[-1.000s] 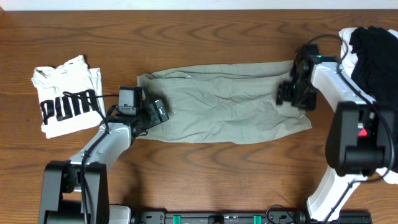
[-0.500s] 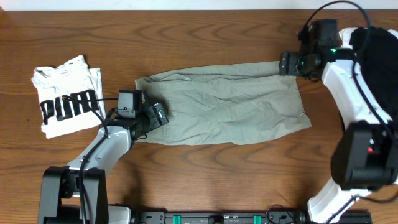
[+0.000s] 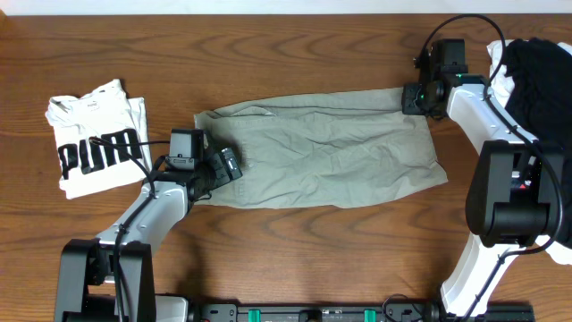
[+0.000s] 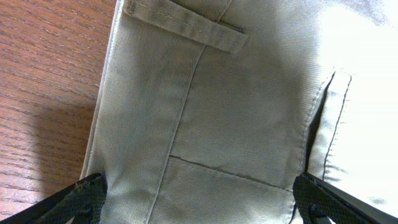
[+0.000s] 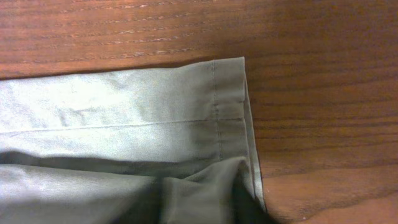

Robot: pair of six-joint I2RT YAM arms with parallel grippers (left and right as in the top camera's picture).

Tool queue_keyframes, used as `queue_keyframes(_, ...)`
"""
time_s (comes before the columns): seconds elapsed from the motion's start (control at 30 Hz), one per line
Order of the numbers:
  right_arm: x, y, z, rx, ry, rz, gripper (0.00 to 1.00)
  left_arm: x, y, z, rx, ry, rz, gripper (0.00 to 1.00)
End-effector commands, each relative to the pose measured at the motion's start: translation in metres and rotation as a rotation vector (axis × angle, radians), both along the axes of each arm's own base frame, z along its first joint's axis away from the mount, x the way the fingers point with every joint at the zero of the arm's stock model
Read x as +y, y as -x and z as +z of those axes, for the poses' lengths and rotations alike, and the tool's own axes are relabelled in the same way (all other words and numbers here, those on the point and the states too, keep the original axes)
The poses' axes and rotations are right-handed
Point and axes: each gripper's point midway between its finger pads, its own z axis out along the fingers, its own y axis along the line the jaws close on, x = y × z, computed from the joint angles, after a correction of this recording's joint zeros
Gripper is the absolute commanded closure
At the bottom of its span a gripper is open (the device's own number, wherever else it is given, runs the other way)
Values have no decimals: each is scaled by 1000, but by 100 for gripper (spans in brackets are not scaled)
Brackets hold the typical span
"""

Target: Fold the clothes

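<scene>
Wooden table (image 3: 295,36) bears shorts (image 3: 322,152) lying left-right, waist left; left gripper (image 3: 225,165) spread, right gripper (image 3: 418,97): cannot tell whether closing.

Khaki shorts (image 3: 322,152) flat, spread mid-table

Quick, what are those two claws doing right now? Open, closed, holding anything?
Left gripper: open wide over the khaki shorts.
Right gripper: at the shorts' hem corner; partly open; whether closing cannot be told.
</scene>
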Motion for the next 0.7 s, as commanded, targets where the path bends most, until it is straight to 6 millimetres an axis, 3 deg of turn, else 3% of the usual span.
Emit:
queue_keyframes(0.0, -2, 0, 0, -2, -4, 0, 99, 1, 10, -7, 33, 4, 5, 2)
queue_keyframes(0.17, -3, -6, 5, -32, -8, -13, 99, 1, 7, -6, 21, 5, 5, 2)
queue_keyframes(0.57, -10, -51, 35, -242, -67, -122, 99, 1, 5, -5, 10, 3, 6, 2)
queue_keyframes(0.67, -10, -54, 37, -255, -67, -121, 83, 1, 3, -4, 1, 3, 6, 2)
